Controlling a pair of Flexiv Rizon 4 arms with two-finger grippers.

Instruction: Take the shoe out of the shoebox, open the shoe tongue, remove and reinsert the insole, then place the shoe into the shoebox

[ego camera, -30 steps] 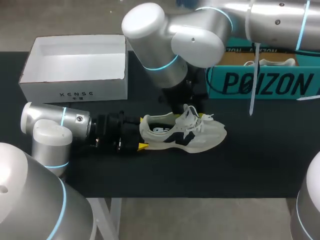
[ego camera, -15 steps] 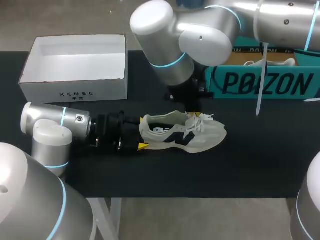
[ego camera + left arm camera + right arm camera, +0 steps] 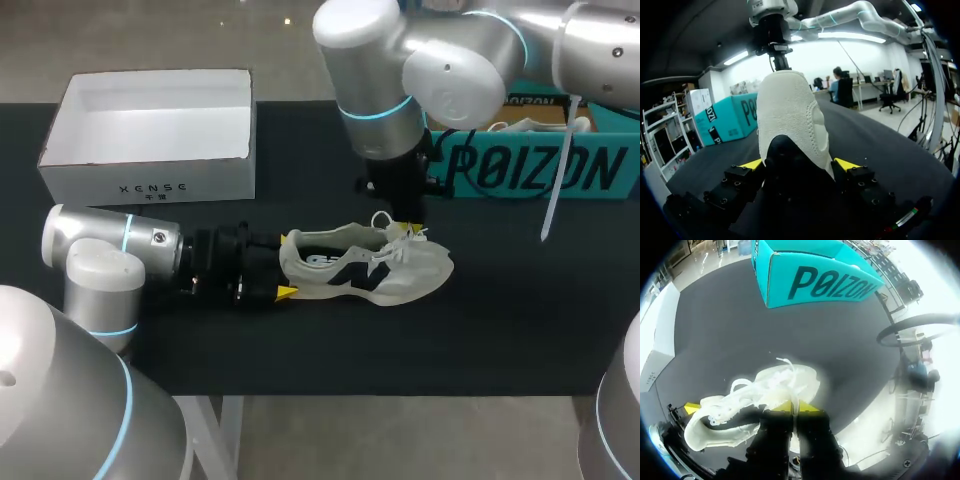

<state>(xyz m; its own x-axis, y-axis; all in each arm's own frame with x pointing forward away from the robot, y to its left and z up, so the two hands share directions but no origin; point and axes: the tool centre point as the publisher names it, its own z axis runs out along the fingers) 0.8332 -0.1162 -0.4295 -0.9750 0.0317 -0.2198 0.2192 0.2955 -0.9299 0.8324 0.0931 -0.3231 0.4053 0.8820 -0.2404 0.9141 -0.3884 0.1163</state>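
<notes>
A white and black sneaker (image 3: 405,275) stands upright on the black table, toe to the right. My left gripper (image 3: 285,265) holds its heel, one yellow tip on each side; the left wrist view shows the heel (image 3: 790,110) wedged between those fingers (image 3: 847,164). My right gripper (image 3: 405,228) hangs over the lace area with its tips pressed together. The right wrist view shows a thin white lace strand pinched between the tips of that gripper (image 3: 795,407), above the sneaker (image 3: 740,405). The teal shoebox (image 3: 540,170) stands at the back right.
A white open box (image 3: 150,150) sits at the back left, also seen beside the sneaker in the right wrist view as a white box (image 3: 655,340). Another light shoe lies inside the teal box (image 3: 815,282). Bare black table lies in front of and right of the sneaker.
My right gripper has shut on the laces and its arm has shifted right and a little back. The left arm and the sneaker's heel have stayed put.
</notes>
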